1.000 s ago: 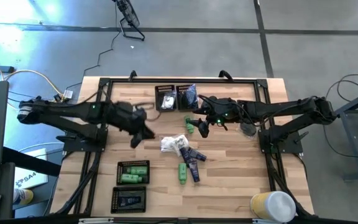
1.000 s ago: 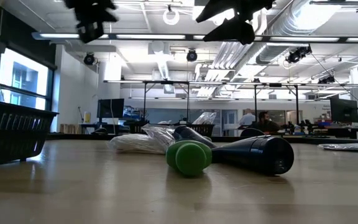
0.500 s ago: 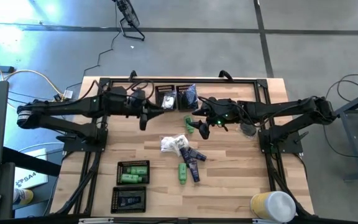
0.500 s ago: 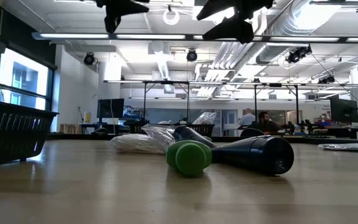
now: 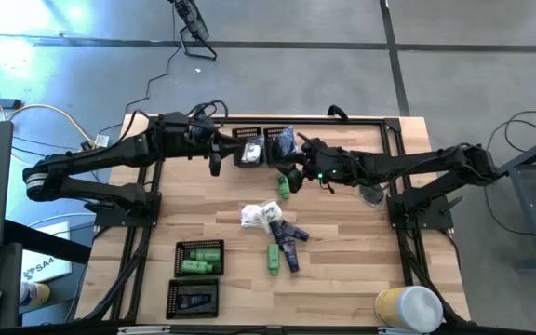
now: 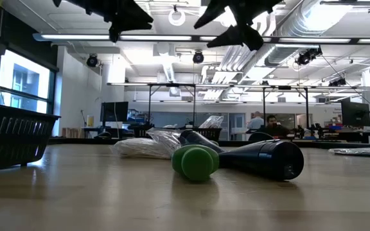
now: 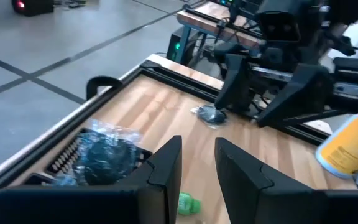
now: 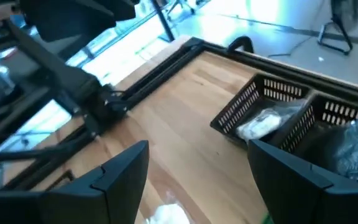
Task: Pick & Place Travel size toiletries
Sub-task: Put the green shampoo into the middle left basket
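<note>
**A:** Look down from the top with me. What do you see?

**B:** Your left gripper (image 5: 214, 166) hangs over the far side of the table (image 5: 361, 265), just left of the two far trays (image 5: 248, 147). Your right gripper (image 5: 293, 177) hangs just right of those trays, over a green tube (image 5: 284, 187).

**A:** Where are the toiletries?

**B:** A little pile sits in the middle: a white packet (image 5: 260, 216), two navy tubes (image 5: 291, 240) and another green tube (image 5: 274, 259). A tray of green tubes (image 5: 199, 258) and a tray of navy tubes (image 5: 193, 298) sit near you on the left. A bagged dark piece (image 5: 281, 141) sits in the right one of the far trays.

**A:** Now look from the table top.

**B:** You see a green tube (image 6: 196, 162) and a navy tube (image 6: 262, 159) lying side by side, touching. White packets (image 6: 148, 147) lie behind them. Both grippers hang high above, dark against the ceiling.

**A:** And your left wrist camera?

**B:** The left fingers (image 7: 165, 172) stand close together with a thin gap, and nothing is between them. Past them is the bagged dark piece (image 7: 104, 154) in its tray, and a bit of green tube (image 7: 187, 203).

**A:** And the right wrist camera?

**B:** The right fingers (image 8: 118, 174) stand wide apart and hold nothing. Past them the far trays (image 8: 253, 102) hold a white packet (image 8: 260, 125).
</note>
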{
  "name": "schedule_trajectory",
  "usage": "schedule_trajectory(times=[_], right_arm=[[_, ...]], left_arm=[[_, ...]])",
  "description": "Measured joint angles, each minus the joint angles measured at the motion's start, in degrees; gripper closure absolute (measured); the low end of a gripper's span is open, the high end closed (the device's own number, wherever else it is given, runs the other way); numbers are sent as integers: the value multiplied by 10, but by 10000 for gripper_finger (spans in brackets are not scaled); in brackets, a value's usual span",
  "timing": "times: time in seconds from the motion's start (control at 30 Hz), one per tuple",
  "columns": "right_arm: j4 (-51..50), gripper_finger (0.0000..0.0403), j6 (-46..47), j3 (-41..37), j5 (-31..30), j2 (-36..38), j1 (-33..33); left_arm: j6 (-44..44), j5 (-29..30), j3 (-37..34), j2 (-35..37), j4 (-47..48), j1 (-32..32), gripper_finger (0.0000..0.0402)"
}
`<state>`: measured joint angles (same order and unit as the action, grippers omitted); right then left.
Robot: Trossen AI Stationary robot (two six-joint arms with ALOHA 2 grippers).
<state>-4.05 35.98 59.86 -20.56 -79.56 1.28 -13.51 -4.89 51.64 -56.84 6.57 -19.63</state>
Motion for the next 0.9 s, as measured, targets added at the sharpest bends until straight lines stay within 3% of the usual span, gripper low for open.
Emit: schedule_trajectory(times=[0.5, 0.9], right_arm=[[-62, 137, 178, 1, -17, -137, 6], [-78, 137, 223, 1, -12, -214, -2]], left_arm=[[4, -20, 0, -4, 31, -32, 309], [2, -20, 0, -4, 43, -32, 309]])
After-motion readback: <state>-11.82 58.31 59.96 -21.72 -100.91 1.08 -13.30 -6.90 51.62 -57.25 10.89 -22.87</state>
